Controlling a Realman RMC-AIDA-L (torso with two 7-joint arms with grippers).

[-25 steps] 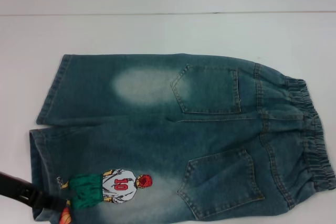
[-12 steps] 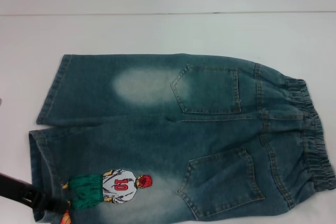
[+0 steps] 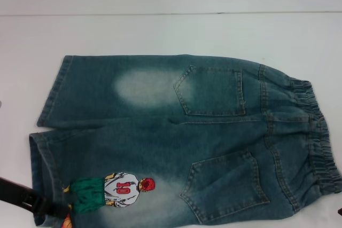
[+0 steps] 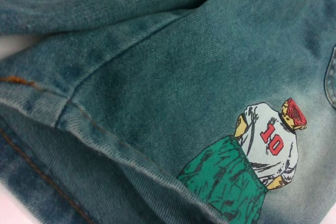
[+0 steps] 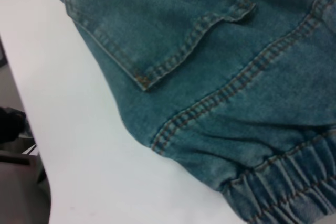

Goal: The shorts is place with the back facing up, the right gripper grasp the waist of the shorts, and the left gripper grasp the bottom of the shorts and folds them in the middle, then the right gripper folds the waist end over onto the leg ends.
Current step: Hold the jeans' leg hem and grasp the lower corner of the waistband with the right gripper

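One pair of shorts (image 3: 181, 137) is spread on the white desk (image 3: 160, 30), two pockets up — left gripper (image 3: 51, 209) at the near-left hem, grip state unseen.

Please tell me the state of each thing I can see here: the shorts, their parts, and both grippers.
shorts: spread flat on the table, back pockets up, unfolded.
waist of the shorts: gathered, on the robot's right, not grasped.
bottom of the shorts: on the robot's left.
left gripper: at the near leg hem.
right gripper: just showing at the edge of the head view, by the waist.
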